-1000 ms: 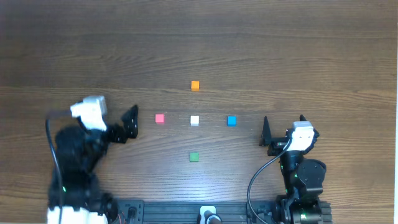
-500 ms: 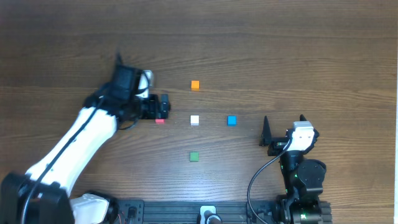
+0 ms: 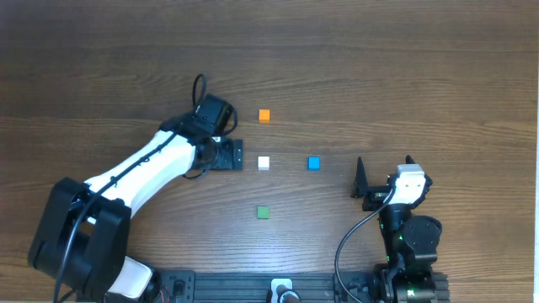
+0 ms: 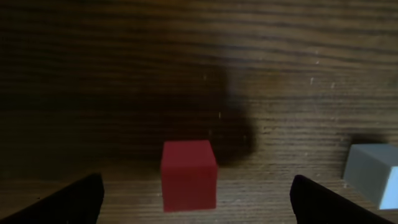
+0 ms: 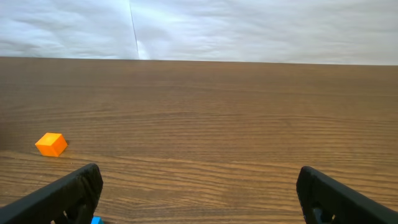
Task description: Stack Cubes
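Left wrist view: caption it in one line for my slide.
Left gripper, jaws open, lined up on the red cube, a white cube nearby on the wooden table.

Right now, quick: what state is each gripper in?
Left gripper: open, fingers either side of the small red cube, not touching it.
Right gripper: open, holding nothing.

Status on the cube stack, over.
Left gripper open over red cube. Right gripper open, idle near its base. Nothing stacked yet. White cube beside red, apart.
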`<move>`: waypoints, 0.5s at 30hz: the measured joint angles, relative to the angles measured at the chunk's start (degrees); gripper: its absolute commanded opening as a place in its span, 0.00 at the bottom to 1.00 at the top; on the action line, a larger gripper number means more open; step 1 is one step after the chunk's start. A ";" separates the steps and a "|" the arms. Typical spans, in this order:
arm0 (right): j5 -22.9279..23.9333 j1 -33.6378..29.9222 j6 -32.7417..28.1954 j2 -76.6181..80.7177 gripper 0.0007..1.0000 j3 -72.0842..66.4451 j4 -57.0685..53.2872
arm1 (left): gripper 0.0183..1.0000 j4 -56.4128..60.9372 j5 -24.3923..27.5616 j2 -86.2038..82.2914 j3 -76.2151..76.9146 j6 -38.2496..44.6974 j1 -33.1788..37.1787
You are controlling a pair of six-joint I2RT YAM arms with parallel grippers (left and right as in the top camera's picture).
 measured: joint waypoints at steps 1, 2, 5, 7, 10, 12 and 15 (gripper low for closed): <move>0.00 0.00 0.02 0.02 0.99 0.00 0.02 | 0.95 -0.31 -0.39 0.00 0.00 -0.39 -0.37; 0.00 0.00 0.02 0.00 0.99 0.00 0.02 | 0.94 -0.57 -0.68 0.02 0.00 -0.76 -0.61; 0.00 0.00 0.02 0.00 0.99 0.00 0.02 | 0.92 -0.55 -1.51 0.57 0.00 -1.53 -0.70; 0.00 0.00 0.02 0.02 0.99 0.00 0.02 | 0.91 -0.57 -1.95 0.87 0.00 -1.92 -0.70; 0.00 0.00 0.02 0.02 0.99 0.00 0.02 | 0.90 -0.55 -2.45 0.96 0.00 -2.34 -0.70; 0.00 0.00 0.00 0.02 0.99 0.00 0.02 | 0.87 -0.55 -2.69 1.11 0.00 -2.38 -0.72; 0.00 0.00 0.02 0.02 0.99 0.00 0.00 | 0.83 -0.57 -2.93 1.38 0.00 -2.56 -0.72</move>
